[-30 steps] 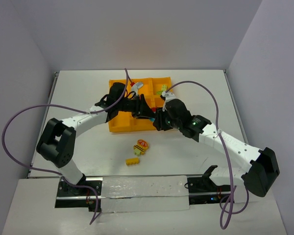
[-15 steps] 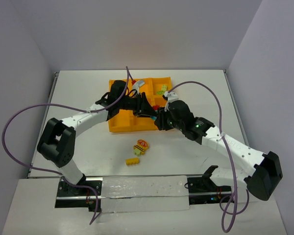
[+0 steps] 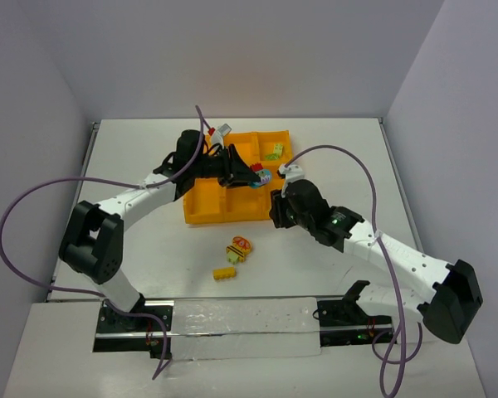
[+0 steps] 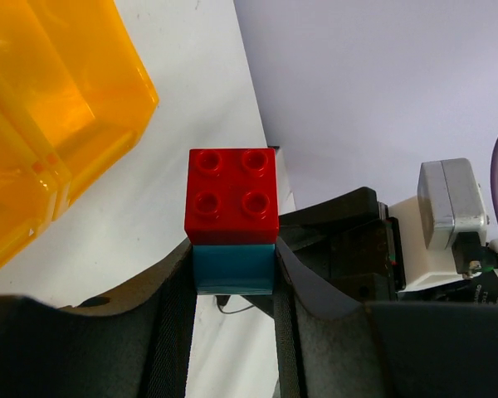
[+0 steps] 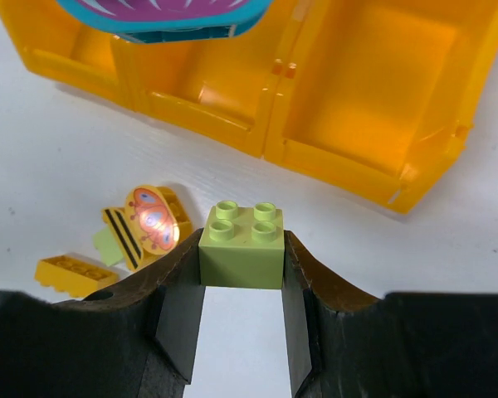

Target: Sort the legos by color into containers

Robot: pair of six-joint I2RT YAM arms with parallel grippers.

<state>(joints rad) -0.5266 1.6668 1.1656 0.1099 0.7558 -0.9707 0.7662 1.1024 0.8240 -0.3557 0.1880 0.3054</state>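
My left gripper is shut on a lego cluster: a red brick stacked on a teal brick. In the top view the left gripper holds it above the middle of the orange-yellow tray of containers. My right gripper is shut on a lime green lego. It hangs over the table just in front of the tray's near right corner. Green legos lie in the back right well.
A yellow cluster with a butterfly print and a small yellow brick lie on the table in front of the tray. The right wrist view shows the butterfly cluster and the yellow brick left of the held brick. White walls ring the table.
The two grippers were close together over the tray's near edge. The left one has moved away toward the far side with the red and teal cluster; the right arm has drawn back slightly.
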